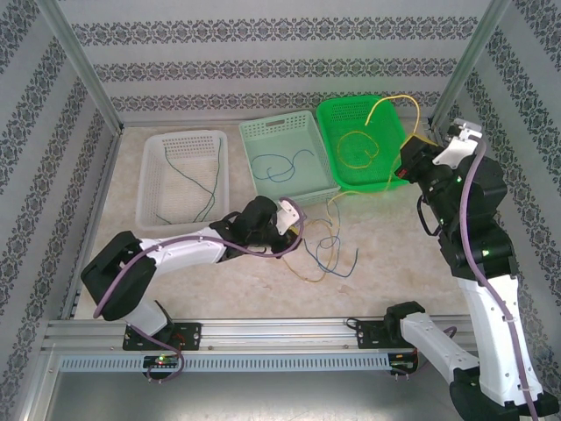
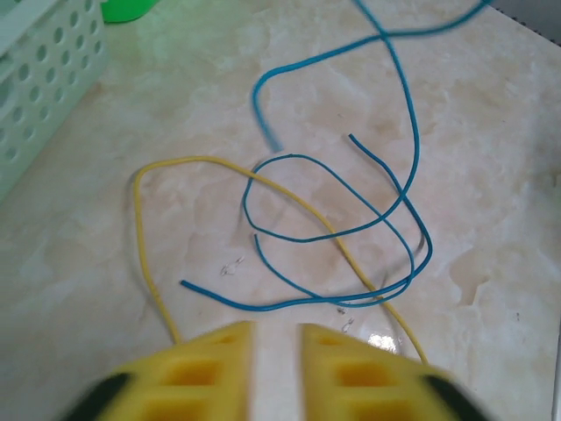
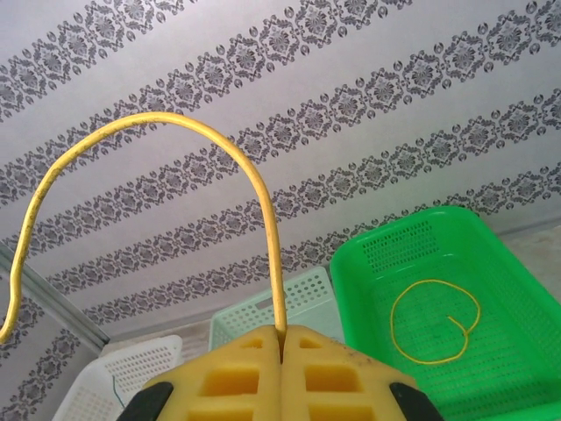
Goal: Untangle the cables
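In the left wrist view we lose both trailing ends of the yellow cable (image 2: 210, 160) behind the left tool (image 2: 276, 333). The blue cable (image 2: 411, 114) runs off the top edge, and one raised end is blurred. The left edge crops the mint basket (image 2: 44, 79). In the right wrist view the arched yellow cable (image 3: 158, 115) exits left, and the green basket (image 3: 526, 298) is cut off at right.
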